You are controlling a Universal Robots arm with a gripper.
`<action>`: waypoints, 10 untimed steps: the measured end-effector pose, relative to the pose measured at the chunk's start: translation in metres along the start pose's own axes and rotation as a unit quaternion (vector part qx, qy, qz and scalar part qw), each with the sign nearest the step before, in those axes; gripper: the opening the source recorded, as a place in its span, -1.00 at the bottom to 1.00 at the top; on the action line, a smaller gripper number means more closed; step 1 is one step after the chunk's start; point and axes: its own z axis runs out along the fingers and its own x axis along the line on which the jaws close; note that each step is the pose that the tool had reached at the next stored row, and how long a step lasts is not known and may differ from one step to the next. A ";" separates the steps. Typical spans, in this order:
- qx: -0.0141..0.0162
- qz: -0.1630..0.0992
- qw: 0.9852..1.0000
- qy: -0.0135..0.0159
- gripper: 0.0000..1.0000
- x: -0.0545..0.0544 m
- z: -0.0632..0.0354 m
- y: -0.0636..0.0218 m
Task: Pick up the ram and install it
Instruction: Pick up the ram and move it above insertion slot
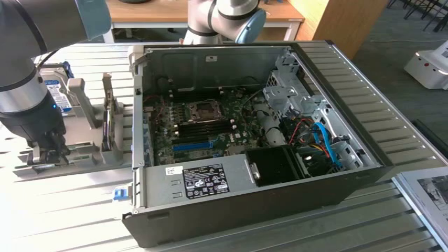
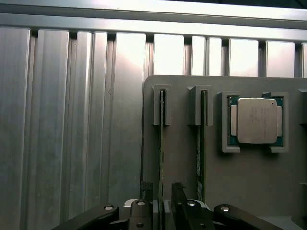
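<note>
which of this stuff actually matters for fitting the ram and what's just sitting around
For the job: ram, open gripper straddling it, motherboard.
Lying about: processor, neighbouring stick, hard drive.

The ram [image 2: 162, 143] shows edge-on, its near end hidden behind the tool [image 2: 162, 187].

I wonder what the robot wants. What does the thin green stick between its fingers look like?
The thin green circuit-board stick shows edge-on, a narrow dark-green strip. It stands on its edge in the grey plastic holder, its far end tucked into a grey slot. The open hand straddles it, one finger each side, not closed on it. A second similar stick stands alongside, apart.
</note>
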 end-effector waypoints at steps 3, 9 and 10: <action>0.000 0.000 1.000 0.000 -0.41 0.000 0.0001 0.0000; 0.000 0.000 1.000 0.000 -0.41 0.001 0.0000 0.0000; 0.000 0.000 1.000 0.000 -0.41 0.001 0.0000 0.0000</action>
